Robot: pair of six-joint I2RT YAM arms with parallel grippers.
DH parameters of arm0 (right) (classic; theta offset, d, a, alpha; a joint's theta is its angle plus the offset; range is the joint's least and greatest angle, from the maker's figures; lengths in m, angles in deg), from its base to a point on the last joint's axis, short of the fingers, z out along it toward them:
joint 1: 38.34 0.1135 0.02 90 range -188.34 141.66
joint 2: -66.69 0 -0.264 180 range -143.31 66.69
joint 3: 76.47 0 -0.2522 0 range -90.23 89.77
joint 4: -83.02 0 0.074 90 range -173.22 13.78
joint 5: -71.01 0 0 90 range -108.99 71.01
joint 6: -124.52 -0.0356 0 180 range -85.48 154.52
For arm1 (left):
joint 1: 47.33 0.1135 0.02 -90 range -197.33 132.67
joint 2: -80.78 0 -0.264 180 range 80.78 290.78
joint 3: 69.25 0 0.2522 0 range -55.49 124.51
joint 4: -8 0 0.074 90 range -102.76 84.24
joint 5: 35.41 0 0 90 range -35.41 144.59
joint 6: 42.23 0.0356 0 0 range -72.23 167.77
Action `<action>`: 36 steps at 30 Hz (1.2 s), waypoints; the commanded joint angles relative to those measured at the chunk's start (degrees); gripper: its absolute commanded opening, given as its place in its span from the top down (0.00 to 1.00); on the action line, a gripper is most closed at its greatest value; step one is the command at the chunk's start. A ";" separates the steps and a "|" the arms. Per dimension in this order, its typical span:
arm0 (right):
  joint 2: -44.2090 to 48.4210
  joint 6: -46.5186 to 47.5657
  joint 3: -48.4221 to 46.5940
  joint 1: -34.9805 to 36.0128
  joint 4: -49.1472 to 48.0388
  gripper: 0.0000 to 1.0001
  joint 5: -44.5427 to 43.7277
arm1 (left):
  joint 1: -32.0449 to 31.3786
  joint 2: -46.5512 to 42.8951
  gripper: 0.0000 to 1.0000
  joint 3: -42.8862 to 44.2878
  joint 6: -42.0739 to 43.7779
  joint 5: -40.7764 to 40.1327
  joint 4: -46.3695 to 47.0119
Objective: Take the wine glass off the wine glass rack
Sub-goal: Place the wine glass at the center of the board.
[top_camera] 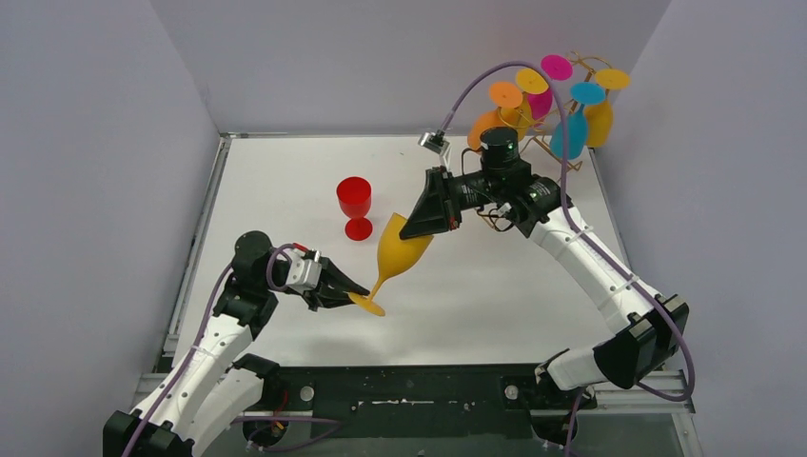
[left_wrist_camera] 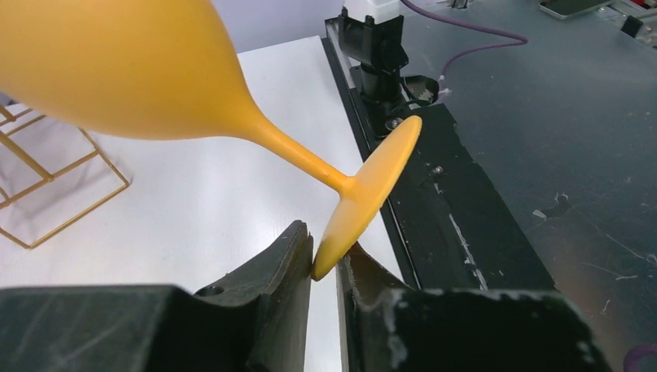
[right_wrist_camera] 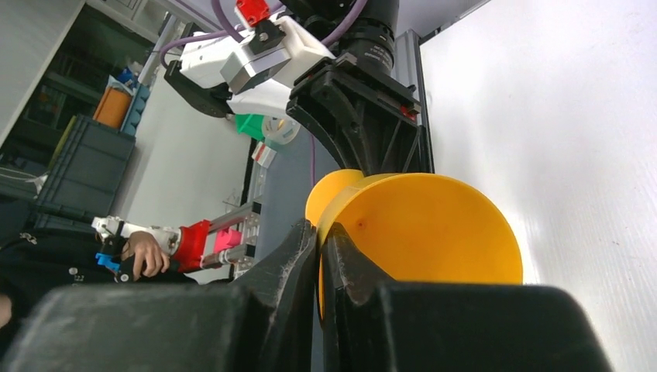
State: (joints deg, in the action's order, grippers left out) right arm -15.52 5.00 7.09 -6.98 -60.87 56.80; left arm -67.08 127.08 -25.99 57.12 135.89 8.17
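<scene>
An orange-yellow wine glass (top_camera: pixel 402 249) hangs tilted above the table's middle, held between both arms and away from the rack. My right gripper (top_camera: pixel 411 231) is shut on the bowl's rim, one finger inside the bowl (right_wrist_camera: pixel 434 232) and one outside (right_wrist_camera: pixel 319 229). My left gripper (top_camera: pixel 360 289) has the edge of the glass's foot (left_wrist_camera: pixel 372 186) pinched between its narrowly parted fingers (left_wrist_camera: pixel 325 260). The gold wire wine glass rack (top_camera: pixel 578 60) stands at the back right, and its base wires (left_wrist_camera: pixel 126 184) show in the left wrist view.
Several coloured glasses, orange (top_camera: pixel 483 126), pink (top_camera: pixel 542 100), blue (top_camera: pixel 569 133) and yellow (top_camera: pixel 600 122), hang upside down on the rack. A red glass (top_camera: pixel 354 202) stands upright left of centre. Grey walls close three sides; a black rail (top_camera: pixel 428 390) runs along the near edge.
</scene>
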 commanded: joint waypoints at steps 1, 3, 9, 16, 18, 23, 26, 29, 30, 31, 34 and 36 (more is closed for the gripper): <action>2.60 3.25 0.27 1.63 -3.59 1.00 -2.83 | 0.28 -0.48 0.82 1.04 -3.34 -3.61 -0.58; 3.11 3.79 0.95 2.07 -3.67 1.00 -3.52 | 0.38 -0.13 0.77 1.01 -4.06 -3.84 -0.83; 4.36 5.14 2.32 2.69 -2.90 1.00 -5.37 | 0.37 -1.29 0.47 0.87 -4.16 -6.49 -2.46; 5.13 6.82 2.58 2.75 -1.94 1.00 -7.03 | 0.75 -3.24 0.29 1.04 -5.22 -9.86 -4.21; 5.08 7.18 2.61 2.83 -1.35 1.00 -7.94 | 0.85 -3.90 0.27 1.13 -4.42 -10.12 -5.27; 5.36 8.43 2.75 3.24 -0.16 1.00 -10.70 | 1.02 -6.55 0.25 1.99 -0.02 -13.95 -10.48; 5.31 9.34 2.48 3.90 1.10 1.00 -13.66 | 1.11 -8.13 0.24 2.08 1.26 -17.45 -12.77; 5.09 10.38 2.19 4.59 2.35 1.00 -16.64 | 1.11 -9.58 0.23 1.80 0.99 -21.23 -13.21; 5.12 10.67 2.25 4.86 2.61 1.00 -18.03 | 1.11 -9.97 0.22 1.79 0.55 -22.58 -13.23; 5.12 10.97 2.32 5.12 2.97 1.00 -19.57 | 1.11 -10.39 0.22 1.84 0.03 -24.24 -13.27; 5.03 11.73 2.38 5.83 3.63 1.00 -24.12 | 1.13 -11.89 0.22 2.17 -1.56 -35.44 -13.42; 4.91 12.28 2.63 6.27 4.45 1.00 -28.21 | 1.20 -13.28 0.21 2.43 -5.52 -47.12 -12.98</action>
State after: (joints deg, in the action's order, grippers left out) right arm -12.42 14.86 9.56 -1.76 -56.50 37.17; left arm -66.34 116.00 -25.97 55.89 108.70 -4.68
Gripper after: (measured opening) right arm 0.051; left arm 0.778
